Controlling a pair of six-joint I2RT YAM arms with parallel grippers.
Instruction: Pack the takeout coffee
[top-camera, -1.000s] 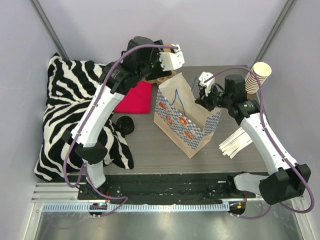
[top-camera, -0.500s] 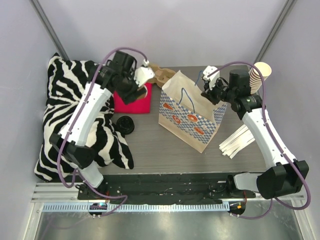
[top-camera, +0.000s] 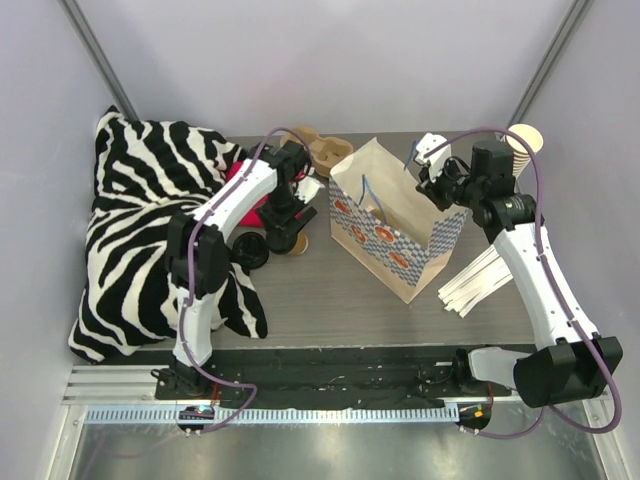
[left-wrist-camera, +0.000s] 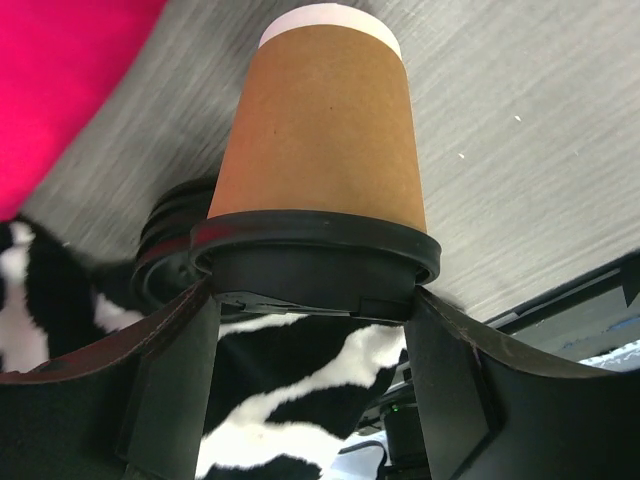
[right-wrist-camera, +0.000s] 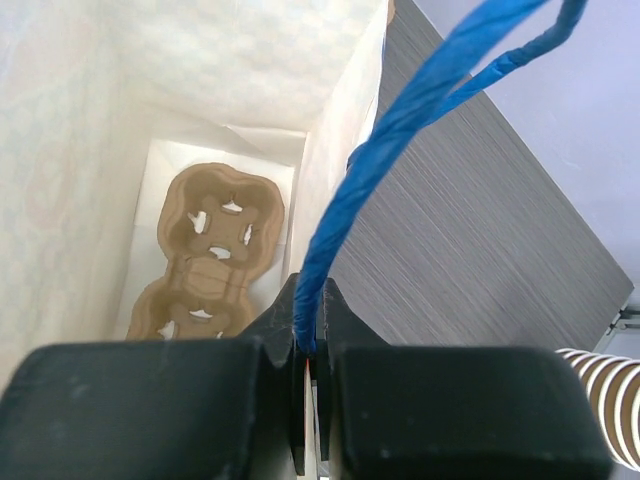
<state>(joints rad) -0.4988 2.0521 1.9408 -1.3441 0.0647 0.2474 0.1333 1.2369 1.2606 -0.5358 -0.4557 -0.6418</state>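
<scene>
So, over the grey wood-grain table (top-camera: 320, 290), left hand (left-wrist-camera: 312, 310) clamps takeout coffee (left-wrist-camera: 320, 130); right hand (right-wrist-camera: 308, 400) pinches bag handle (right-wrist-camera: 400, 120).

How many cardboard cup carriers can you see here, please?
2: one cup carrier lies flat in the bottom of the paper bag; a second cup carrier sits at the table's far edge, left of the bag. Others could be hidden.
</scene>
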